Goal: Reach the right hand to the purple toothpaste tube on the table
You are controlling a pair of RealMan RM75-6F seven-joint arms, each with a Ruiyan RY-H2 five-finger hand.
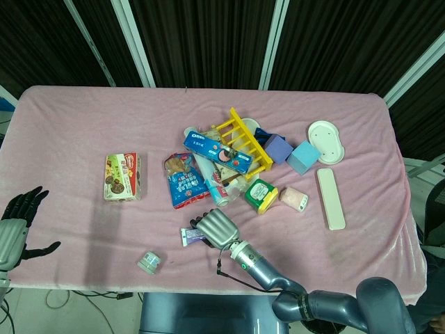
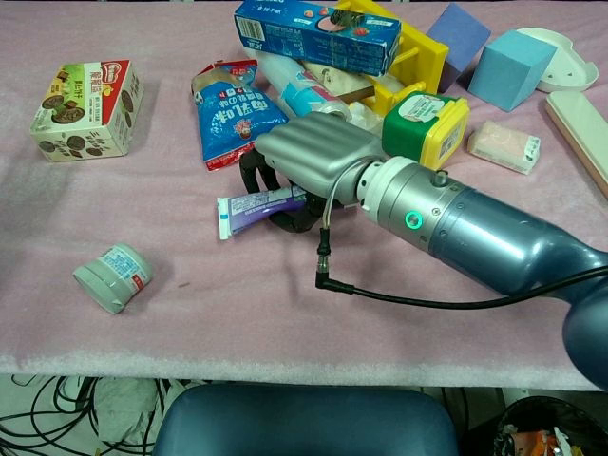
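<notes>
I see the purple toothpaste tube (image 2: 257, 206) lying flat near the table's (image 1: 69, 125) front edge, my right hand (image 2: 309, 161) curled around its right end, fingers (image 2: 255, 171) wrapping it. A blue snack bag (image 2: 228, 116) lies just behind. My left hand (image 1: 15, 226) hangs spread, holding nothing.

Blue box (image 2: 316, 34), far centre atop yellow rack: white brand lettering, too small to make out. Blue snack bag (image 2: 231, 116), just left of pile: large white Chinese characters, not legible. Cookie box (image 2: 86, 105), far left: red logo patch on top, wording unreadable. Purple tube (image 2: 256, 209), green tub (image 2: 425, 124), small jar (image 2: 113, 277): print present, none readable.
</notes>
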